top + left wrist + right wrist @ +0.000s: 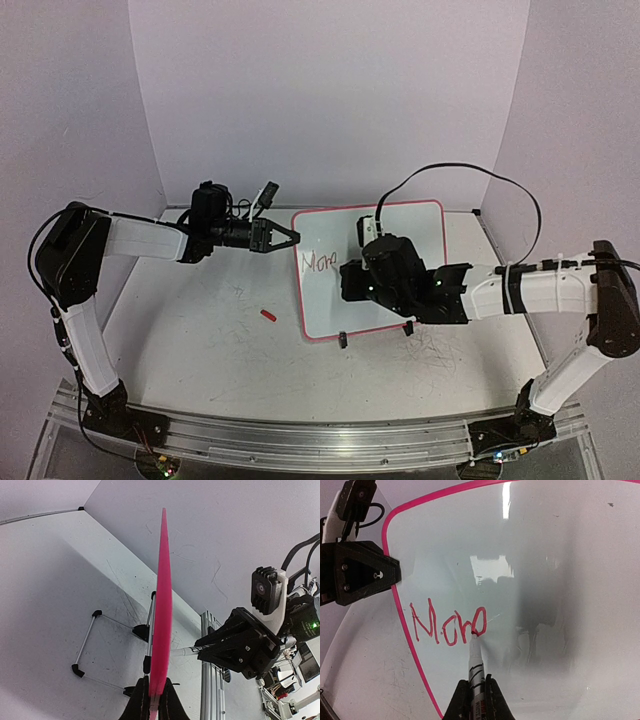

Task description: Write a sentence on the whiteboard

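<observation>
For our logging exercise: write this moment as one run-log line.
left gripper: shut on whiteboard edge | right gripper: shut on marker | marker tip: at last red letter | sentence: first word only, unfinished

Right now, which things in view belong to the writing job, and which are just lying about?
In use: whiteboard, red lettering, marker, left gripper clamping the board's edge, right gripper holding the marker.
Lying about: small red piece, perhaps a marker cap, on the table.

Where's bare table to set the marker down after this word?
Left of the whiteboard, between left arm and near rail, bare but for a small red piece. Crowded: left claw on the board's edge, right claw over its face.
</observation>
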`<state>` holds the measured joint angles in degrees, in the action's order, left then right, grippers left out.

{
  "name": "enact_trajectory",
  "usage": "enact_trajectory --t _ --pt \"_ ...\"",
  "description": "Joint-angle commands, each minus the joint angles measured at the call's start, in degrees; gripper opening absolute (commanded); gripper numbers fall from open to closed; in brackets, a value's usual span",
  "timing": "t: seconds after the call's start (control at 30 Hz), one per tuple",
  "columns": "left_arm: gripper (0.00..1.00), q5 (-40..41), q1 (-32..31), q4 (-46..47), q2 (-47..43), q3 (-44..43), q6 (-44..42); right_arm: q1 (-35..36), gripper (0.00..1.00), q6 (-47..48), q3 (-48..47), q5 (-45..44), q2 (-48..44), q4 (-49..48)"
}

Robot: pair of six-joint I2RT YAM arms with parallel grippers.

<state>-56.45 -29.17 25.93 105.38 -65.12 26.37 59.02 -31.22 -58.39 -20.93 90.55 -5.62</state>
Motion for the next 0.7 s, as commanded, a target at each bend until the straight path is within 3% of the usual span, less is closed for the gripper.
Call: enact_trajectory --t 0.0,0.5,0.67 --pt "0.0 -2.8 -0.3 1.1 -2.8 0.1 1.0 -0.3 0.0 -1.1 1.8 -1.2 -1.2 2.2" --pt "0.0 -2.7 -0.3 1.1 -2.6 0.2 0.9 -0.3 0.0 1.4 -1.2 -4.6 -3.1 3.1" --pt "0.01 -1.8 -0.3 1.1 -3.0 0.8 0.7 -0.3 0.0 5.8 1.0 1.7 -12.5 0.5"
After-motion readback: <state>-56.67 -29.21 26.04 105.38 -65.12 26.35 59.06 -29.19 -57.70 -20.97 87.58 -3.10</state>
